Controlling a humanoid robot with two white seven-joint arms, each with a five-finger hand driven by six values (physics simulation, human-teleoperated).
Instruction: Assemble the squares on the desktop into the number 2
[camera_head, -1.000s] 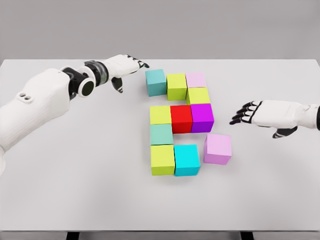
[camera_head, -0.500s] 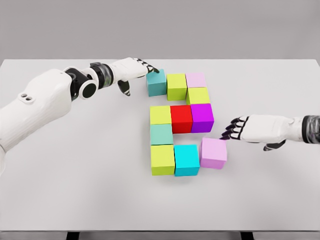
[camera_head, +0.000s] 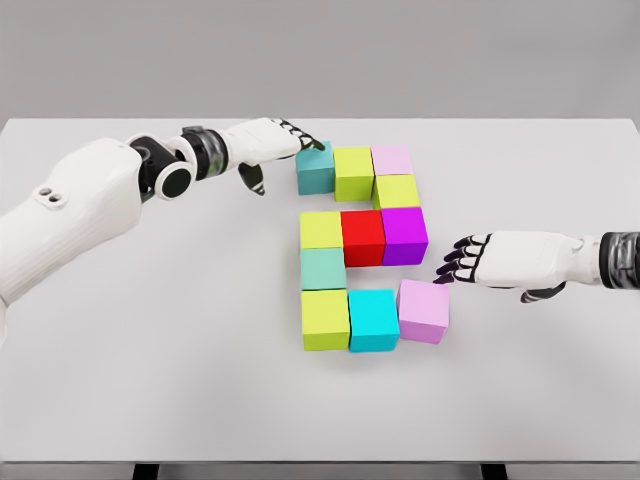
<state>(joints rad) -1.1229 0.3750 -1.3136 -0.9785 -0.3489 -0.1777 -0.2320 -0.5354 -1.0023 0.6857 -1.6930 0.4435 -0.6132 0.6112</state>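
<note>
Coloured cubes lie on the white table (camera_head: 150, 380) in a blocky figure. The top row is a teal cube (camera_head: 315, 167), a lime cube (camera_head: 353, 172) and a pale pink cube (camera_head: 392, 159). Below come a lime cube (camera_head: 397, 190), then a lime, red (camera_head: 363, 237) and purple (camera_head: 404, 234) row. A mint cube (camera_head: 323, 268) sits under that, above a lime (camera_head: 325, 319) and cyan (camera_head: 373, 319) pair. A pink cube (camera_head: 424, 310) rests tilted against the cyan one. My right hand (camera_head: 462, 260), open, touches the pink cube's right top edge. My left hand (camera_head: 285, 140), open, touches the teal cube's left side.
My right hand slid left, pushing the pink cube up against the cyan one. My left hand moved right from beside the top row until its fingertips reached the teal cube.
</note>
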